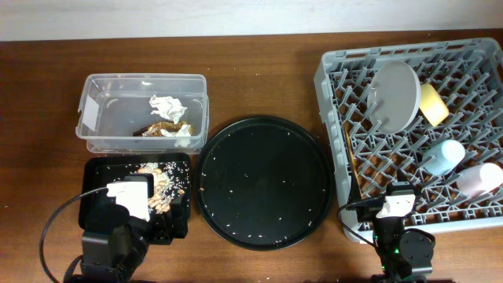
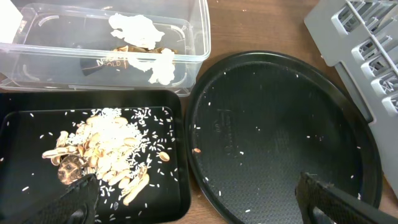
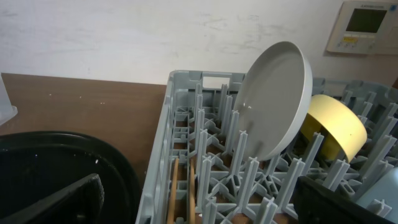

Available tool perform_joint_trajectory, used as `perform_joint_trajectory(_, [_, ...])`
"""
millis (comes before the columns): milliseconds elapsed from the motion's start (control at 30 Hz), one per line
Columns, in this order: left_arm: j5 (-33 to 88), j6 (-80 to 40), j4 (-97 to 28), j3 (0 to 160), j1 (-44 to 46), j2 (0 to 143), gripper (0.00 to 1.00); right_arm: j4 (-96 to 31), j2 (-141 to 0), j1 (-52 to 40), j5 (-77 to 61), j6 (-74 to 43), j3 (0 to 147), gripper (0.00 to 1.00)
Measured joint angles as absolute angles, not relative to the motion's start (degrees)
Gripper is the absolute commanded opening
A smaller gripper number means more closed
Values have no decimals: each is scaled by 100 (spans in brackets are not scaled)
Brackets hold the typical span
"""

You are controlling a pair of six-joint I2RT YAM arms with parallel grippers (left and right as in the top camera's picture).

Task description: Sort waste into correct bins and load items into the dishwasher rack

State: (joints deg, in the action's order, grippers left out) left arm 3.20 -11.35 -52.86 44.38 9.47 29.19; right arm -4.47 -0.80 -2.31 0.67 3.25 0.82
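The grey dishwasher rack [image 1: 338,75] at right holds the grey-green plate [image 1: 393,96] on edge, the yellow bowl [image 1: 433,104], the light blue cup [image 1: 444,155], the pink cup [image 1: 479,179] and the chopsticks [image 3: 180,193] along its left side. The clear tub [image 1: 102,137] holds white tissue [image 1: 167,107] and the brown-and-gold wrapper [image 1: 161,129]. The shallow black tray [image 1: 98,169] holds rice-like scraps [image 2: 102,146]. My left gripper [image 2: 196,199] is open and empty above the tray's near edge. My right gripper [image 3: 199,196] is open and empty over the rack's near left corner.
A large round black tray [image 1: 263,182] with scattered rice grains lies between the bins and the rack. A cable [image 1: 55,220] loops near the left arm. The table is brown wood. A wall with a control panel [image 3: 367,25] stands behind the rack.
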Motion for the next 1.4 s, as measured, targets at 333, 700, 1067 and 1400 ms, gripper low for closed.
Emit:
perform_joint_trajectory(333, [320,-1135,-5288,4438,947,2919,99,-447,-80,-231,67,318,82,98])
perform_joint_trajectory(700, [316,-1133,-4541,3437,541,2180,99,-443,-80,-231,89,325,82,98])
perform_joint_trajectory(1067, [320,-266,156,235,252,132,99,-443,-78,-231,108,320,82,98])
perform_joint_trajectory(1400, [366,416,-432,84,252,69,99,-443,-78,-231,108,320,82,98])
